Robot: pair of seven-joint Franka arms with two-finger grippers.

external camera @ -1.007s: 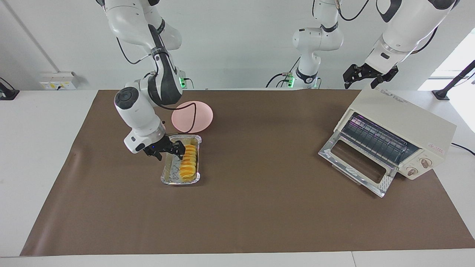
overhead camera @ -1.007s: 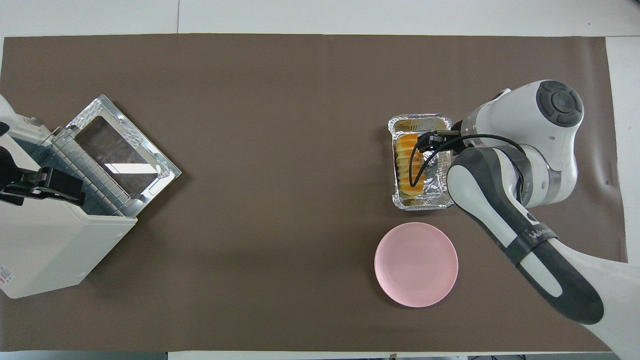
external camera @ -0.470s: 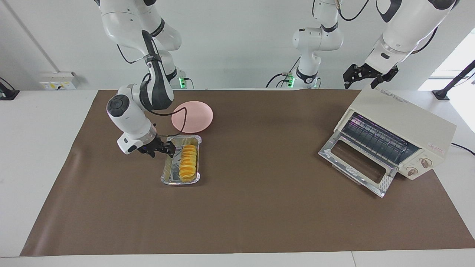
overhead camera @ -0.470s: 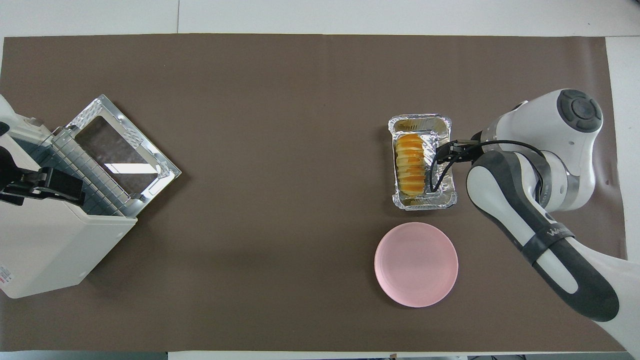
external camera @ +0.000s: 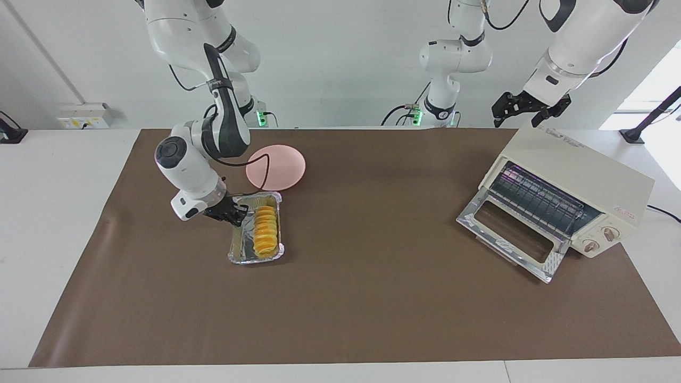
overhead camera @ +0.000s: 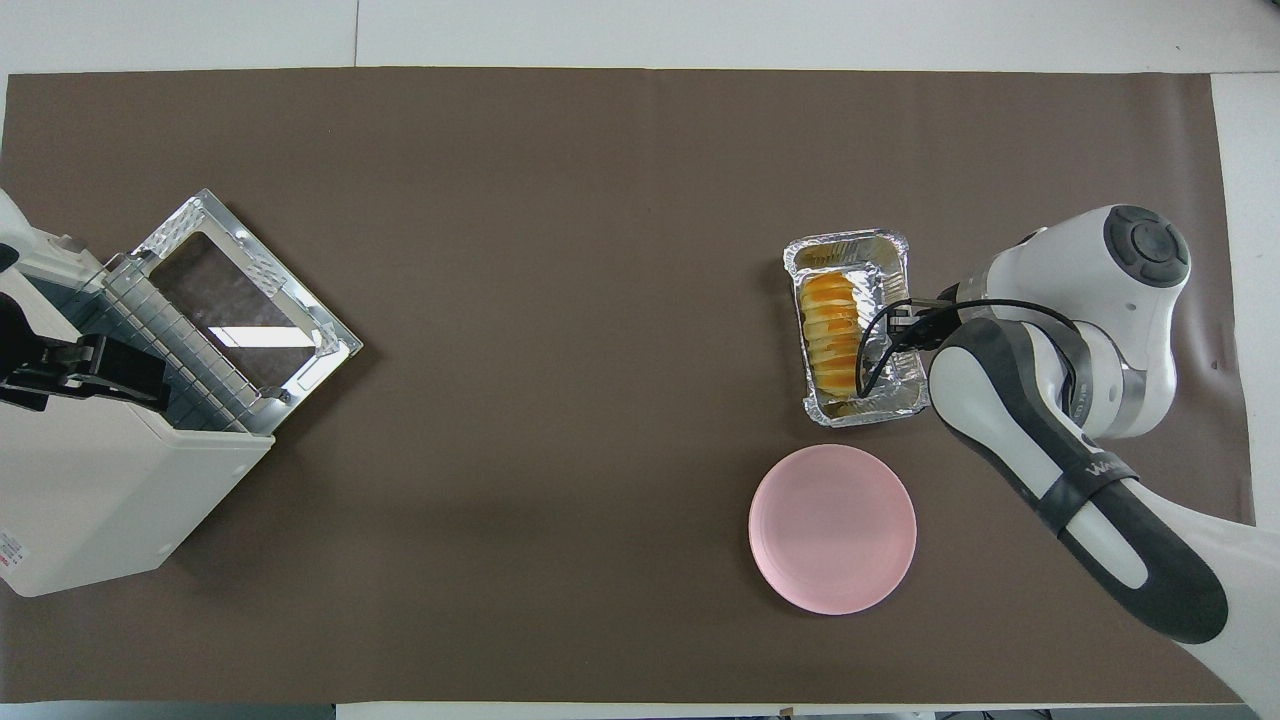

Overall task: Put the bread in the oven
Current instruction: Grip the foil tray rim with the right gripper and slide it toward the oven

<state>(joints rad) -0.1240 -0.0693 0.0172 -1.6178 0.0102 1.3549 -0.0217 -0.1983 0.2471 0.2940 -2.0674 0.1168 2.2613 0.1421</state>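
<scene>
My right gripper [external camera: 235, 214] was clenched on the rim of the tray [external camera: 237, 246], at the long side toward the right arm's end of the table, not on the bread [external camera: 265, 227] itself. My left gripper [external camera: 524, 109] waited with its jaws spread, up over the top of the oven [external camera: 585, 175].

What worried me: thin foil could crumple or tear at the pinch, and the tray might swing about that one spot instead of following me. It already sat slightly askew on the mat [external camera: 372, 308]. A quick lift could tip it and roll the loaf out. The plate [external camera: 276, 166] lay just beside the tray's end nearer the robots, so a drag that way might knock it.

The tray held only the bread, lying lengthwise along the side away from my fingers, with bare foil between. The plate was empty. The oven stood at the left arm's end, well apart from the bread, door [external camera: 513, 239] dropped open, its rack [external camera: 540, 199] bare as far as I could see.
</scene>
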